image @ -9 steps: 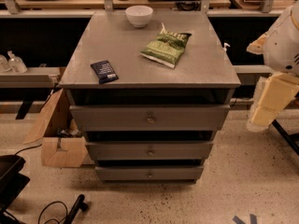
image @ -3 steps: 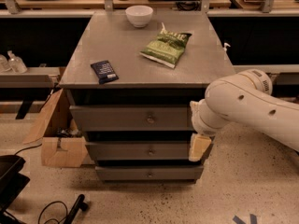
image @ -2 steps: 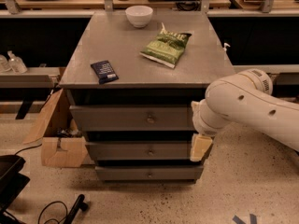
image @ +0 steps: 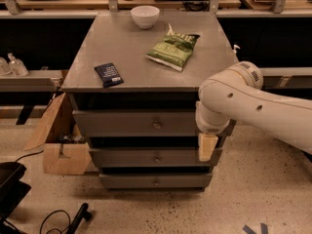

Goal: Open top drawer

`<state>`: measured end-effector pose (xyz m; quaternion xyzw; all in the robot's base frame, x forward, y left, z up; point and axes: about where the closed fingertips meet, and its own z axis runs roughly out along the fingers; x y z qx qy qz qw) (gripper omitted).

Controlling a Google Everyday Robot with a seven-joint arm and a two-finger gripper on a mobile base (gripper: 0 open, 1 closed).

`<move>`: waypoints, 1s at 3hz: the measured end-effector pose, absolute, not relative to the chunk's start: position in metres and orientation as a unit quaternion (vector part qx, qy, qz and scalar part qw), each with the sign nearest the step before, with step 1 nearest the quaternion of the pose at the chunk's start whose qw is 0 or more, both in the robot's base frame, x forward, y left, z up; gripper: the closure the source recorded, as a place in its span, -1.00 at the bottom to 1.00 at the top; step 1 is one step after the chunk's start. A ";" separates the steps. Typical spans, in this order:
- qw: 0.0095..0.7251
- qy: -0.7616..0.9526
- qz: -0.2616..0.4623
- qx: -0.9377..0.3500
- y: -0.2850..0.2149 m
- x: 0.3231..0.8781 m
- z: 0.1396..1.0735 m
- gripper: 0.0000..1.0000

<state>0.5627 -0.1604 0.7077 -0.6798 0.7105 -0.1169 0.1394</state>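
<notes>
Barely begun, judging by the cabinet [image: 122, 43]: top drawer [image: 122, 124] just under the cabinet's top, apparently closed, front in line with the two below. Knob [image: 157, 125] untouched, nothing on it. Gripper [image: 207, 147] hanging off the wrist of the arm [image: 263, 106] at the cabinet's right front corner, before the right end of the middle drawer [image: 131, 158], lower than the knob and off to its right. Spread or pressed together? Spread.

Left to do, probably all of it: reach the knob, take hold, pull outward.

Counting now: three drawers, three knobs, one apiece. On top: one bowl [image: 145, 16], one green bag [image: 174, 48], one dark packet [image: 108, 74]. Beside the cabinet at left: one cardboard box [image: 61, 152], and on a shelf [image: 34, 79] two bottles [image: 12, 65]. One arm, one gripper.
</notes>
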 end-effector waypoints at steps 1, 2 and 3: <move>0.127 0.707 -0.121 -0.685 -0.168 0.582 0.703 -1.00; 0.129 0.711 -0.111 -0.682 -0.172 0.595 0.689 -1.00; 0.136 0.709 -0.099 -0.685 -0.168 0.608 0.674 -1.00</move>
